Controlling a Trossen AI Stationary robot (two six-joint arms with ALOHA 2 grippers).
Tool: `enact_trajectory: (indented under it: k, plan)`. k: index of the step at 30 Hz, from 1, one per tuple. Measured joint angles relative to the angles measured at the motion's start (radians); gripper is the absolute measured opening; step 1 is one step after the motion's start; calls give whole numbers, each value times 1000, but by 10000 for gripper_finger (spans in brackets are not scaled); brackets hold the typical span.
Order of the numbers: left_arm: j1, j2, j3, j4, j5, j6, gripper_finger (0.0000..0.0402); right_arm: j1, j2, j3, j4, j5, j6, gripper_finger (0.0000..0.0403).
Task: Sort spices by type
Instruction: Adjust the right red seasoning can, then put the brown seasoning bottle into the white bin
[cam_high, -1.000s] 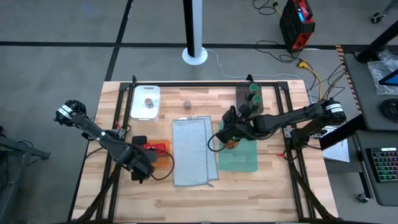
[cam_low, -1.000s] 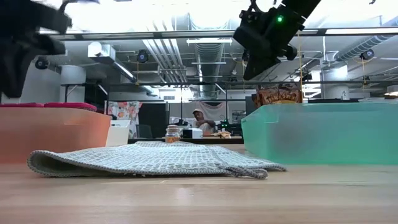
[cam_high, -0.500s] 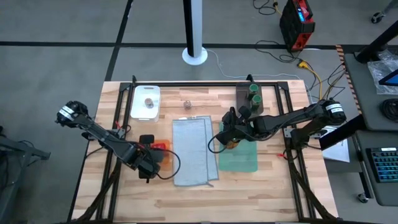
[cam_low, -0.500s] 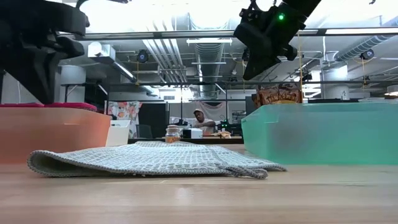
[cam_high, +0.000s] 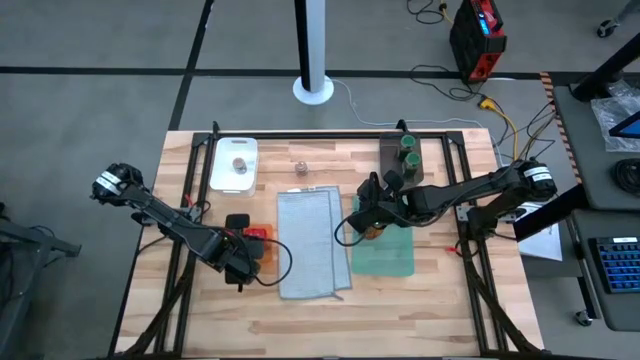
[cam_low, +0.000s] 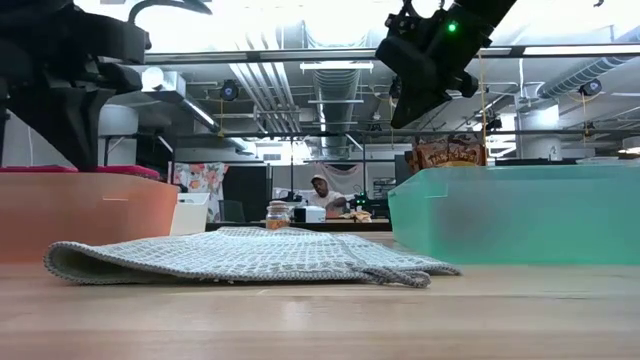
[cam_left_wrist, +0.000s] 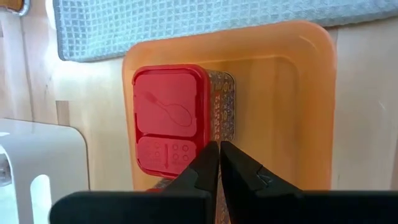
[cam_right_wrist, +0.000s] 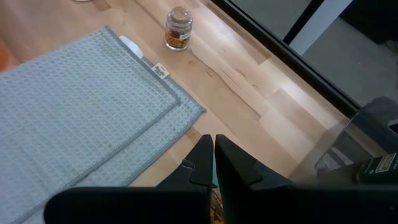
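Two arms over the tabletop (cam_high: 330, 320), both claws pressed together and holding nothing that I can see.

Left claw (cam_left_wrist: 219, 163): hangs above the orange bin (cam_left_wrist: 292, 112), fingers meeting with no gap. Just past its tips lies a red boxy spice container (cam_left_wrist: 171, 118), lid up, with a spoon mark on the lid; the edge of a second red item peeks out beneath the fingers, too hidden to confirm. High view puts this claw (cam_high: 243, 262) at the orange bin, left of the grey cloth (cam_high: 310, 240).

Right claw (cam_right_wrist: 213, 158): fingers likewise together, poised at the far edge of the green bin (cam_high: 385, 250), where an orange-brown packet (cam_high: 372, 231) sits. Low view shows a packet (cam_low: 449, 152) standing in that green bin, its top above the rim. A sliver of orange-brown shows under the fingertips in the wrist view; contact cannot be judged.

Other spices:
- two green-topped jars (cam_high: 410, 150) in the dark grey bin (cam_high: 390, 165) at the far right
- one clear shaker (cam_high: 239, 166) in the white bin (cam_high: 222, 178)
- a second shaker (cam_right_wrist: 176, 28) standing alone on bare wood at the far edge, between the white and dark grey bins

Judgement: red pair looks placed in the orange bin, so sorting is partway through. Jars and shakers are not yet in the orange or green bin. Next move probably calls for a claw to open, reach the lone shaker or a jar, and close around its body while it stands upright.
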Motion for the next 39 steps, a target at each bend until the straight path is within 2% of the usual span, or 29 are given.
enact_trajectory:
  k: [15,22,32,39]
  plan:
    - [0,-60,33,7,-1,8,0,0,-1,1,5,0,2,9]
    - [0,-37,17,150,44,56,0,0,-1,3,20,0,1,9]
    - [23,8,5,152,-63,65,0,0,-2,8,20,0,0,9]
    - [48,10,4,151,-81,75,0,0,-2,8,20,0,0,9]
